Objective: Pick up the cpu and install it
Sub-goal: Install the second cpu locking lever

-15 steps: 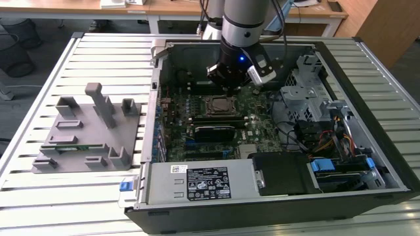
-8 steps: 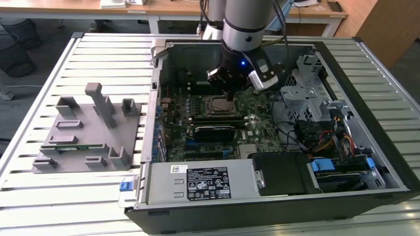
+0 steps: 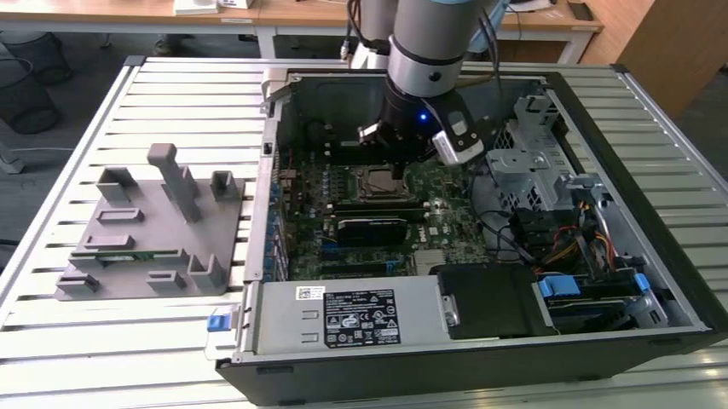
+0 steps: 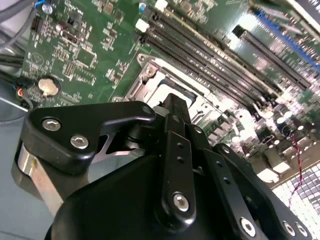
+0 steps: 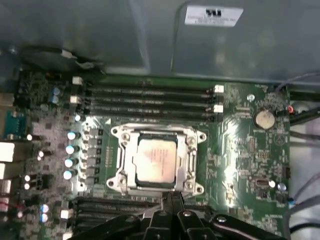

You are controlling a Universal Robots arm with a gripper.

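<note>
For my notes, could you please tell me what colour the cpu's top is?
Pale silver; the cpu, lying in its socket, shows best in the first wrist view.

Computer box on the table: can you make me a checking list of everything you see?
Surface: slatted metal table carrying an open computer case.
Job's things: cpu lies flat inside the socket frame on the motherboard.
Clutter: grey parts holder beside the case, at the exterior view's left.
Gripper: gripper shut, holding nothing, just above the socket's edge.
Cables: coloured wire bundle inside the case, at the exterior view's right.
Surroundings: wooden desks and a wire bin behind.
</note>
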